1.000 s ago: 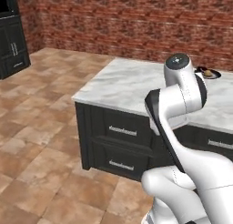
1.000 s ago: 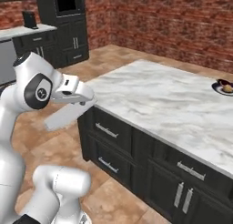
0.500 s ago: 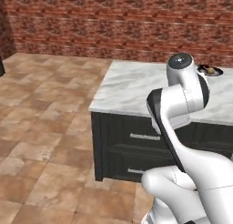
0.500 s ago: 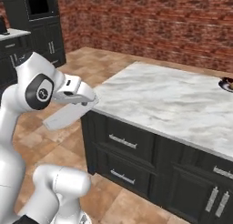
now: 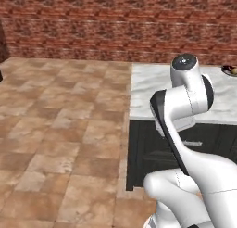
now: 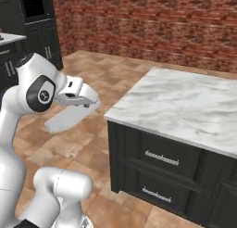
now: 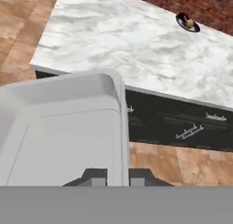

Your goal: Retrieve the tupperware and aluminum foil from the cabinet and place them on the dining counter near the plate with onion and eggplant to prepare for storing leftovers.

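Note:
My gripper (image 7: 114, 175) is shut on the rim of the tupperware (image 7: 63, 132), a shallow pale grey tray that lies in front of the hand. From the right base view the tupperware (image 6: 69, 118) hangs tilted under the gripper (image 6: 85, 102), over the floor and short of the dining counter (image 6: 185, 106). The marble dining counter (image 7: 136, 50) stretches ahead, with the dark plate (image 7: 187, 22) at its far end and the tan onion (image 7: 189, 22) on it. I cannot make out the eggplant on it. The plate (image 5: 229, 70) also sits at the right edge of the left base view. The aluminum foil and the cabinet are out of view.
The counter's dark base has drawers with silver handles (image 6: 162, 157). Brown tiled floor (image 5: 60, 129) spreads to the left, with a brick wall (image 5: 115, 23) behind. A dark oven tower and low units (image 6: 32, 18) stand at the far left.
The whole picture has shifted: the base has driven, so the dining counter sits further right in both base views. The tupperware stays held in the gripper.

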Controlling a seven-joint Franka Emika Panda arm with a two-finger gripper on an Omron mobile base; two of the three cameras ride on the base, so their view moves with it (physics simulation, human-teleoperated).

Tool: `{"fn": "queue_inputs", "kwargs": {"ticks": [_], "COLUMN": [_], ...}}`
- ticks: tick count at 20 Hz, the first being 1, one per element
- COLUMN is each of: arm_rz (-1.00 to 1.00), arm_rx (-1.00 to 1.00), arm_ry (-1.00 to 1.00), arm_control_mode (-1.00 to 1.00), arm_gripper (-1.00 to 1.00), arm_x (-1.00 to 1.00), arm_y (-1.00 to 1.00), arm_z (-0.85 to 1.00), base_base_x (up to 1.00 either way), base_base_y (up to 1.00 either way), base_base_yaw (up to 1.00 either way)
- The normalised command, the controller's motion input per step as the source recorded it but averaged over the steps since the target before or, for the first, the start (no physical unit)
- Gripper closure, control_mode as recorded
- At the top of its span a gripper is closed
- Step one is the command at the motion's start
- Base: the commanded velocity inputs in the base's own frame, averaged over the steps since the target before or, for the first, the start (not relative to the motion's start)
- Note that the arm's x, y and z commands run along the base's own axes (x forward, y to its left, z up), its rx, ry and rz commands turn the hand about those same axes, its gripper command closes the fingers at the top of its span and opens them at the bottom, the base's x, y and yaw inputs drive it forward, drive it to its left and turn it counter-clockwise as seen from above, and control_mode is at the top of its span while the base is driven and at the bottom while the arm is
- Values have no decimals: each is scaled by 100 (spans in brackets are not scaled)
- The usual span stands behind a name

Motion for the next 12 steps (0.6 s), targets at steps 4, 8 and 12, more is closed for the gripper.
{"fn": "queue_inputs", "kwargs": {"ticks": [4, 8, 12], "arm_rz": [0, 0, 0], "arm_rx": [0, 0, 0], "arm_ry": [0, 0, 0], "arm_control_mode": [100, 100, 100], "arm_gripper": [100, 100, 100], "arm_x": [0, 0, 0], "arm_y": [0, 0, 0], "arm_z": [0, 0, 0], "base_base_x": [71, 84, 98], "base_base_y": [100, 100, 100], "base_base_yaw": [-31, -39, -48]}}
